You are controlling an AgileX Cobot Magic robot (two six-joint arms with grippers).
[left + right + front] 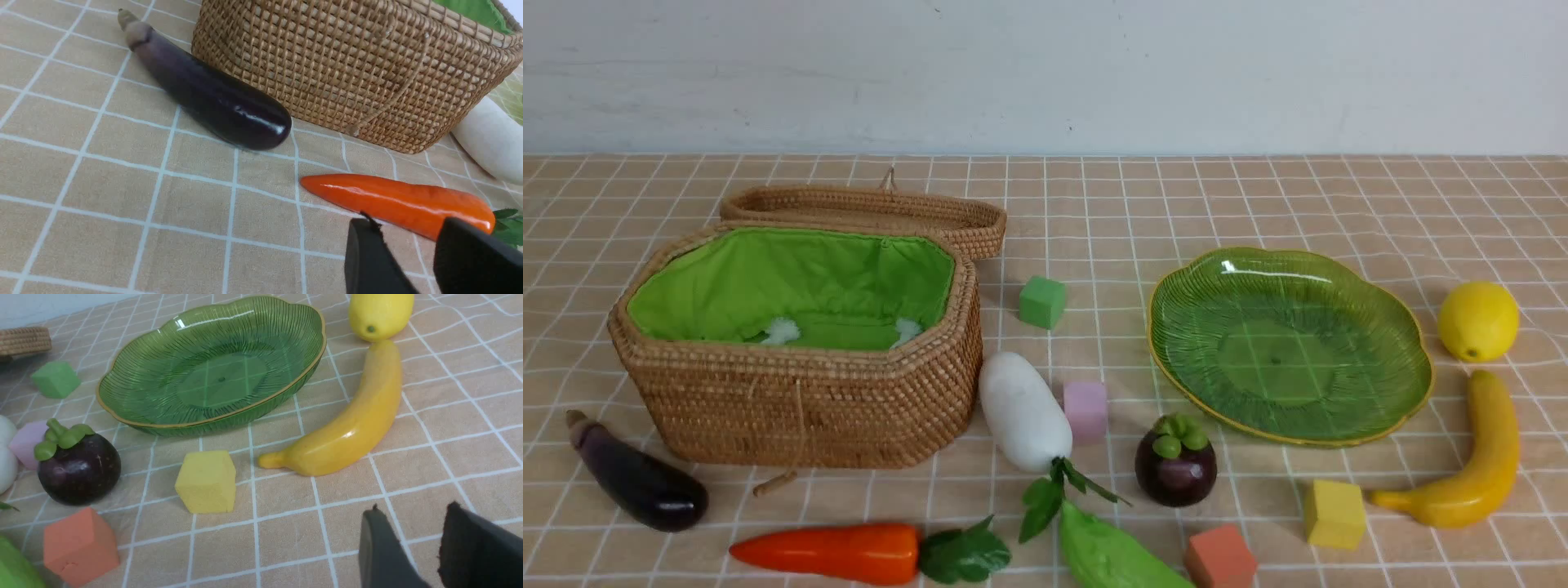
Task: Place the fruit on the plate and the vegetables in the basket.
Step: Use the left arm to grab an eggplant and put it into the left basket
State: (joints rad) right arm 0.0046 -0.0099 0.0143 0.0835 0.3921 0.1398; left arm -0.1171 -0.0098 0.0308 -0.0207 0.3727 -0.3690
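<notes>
The open basket stands at the left and the green plate lies bare at the right. On the cloth lie the eggplant, carrot, white radish and leafy green vegetable. The mangosteen, banana and lemon sit around the plate. Neither arm shows in the front view. My left gripper hangs open just short of the carrot, holding nothing. My right gripper is open over bare cloth, short of the banana.
The wicker lid leans behind the basket. Small cubes lie among the produce: green, pink, yellow and orange. A white wall closes the back of the table.
</notes>
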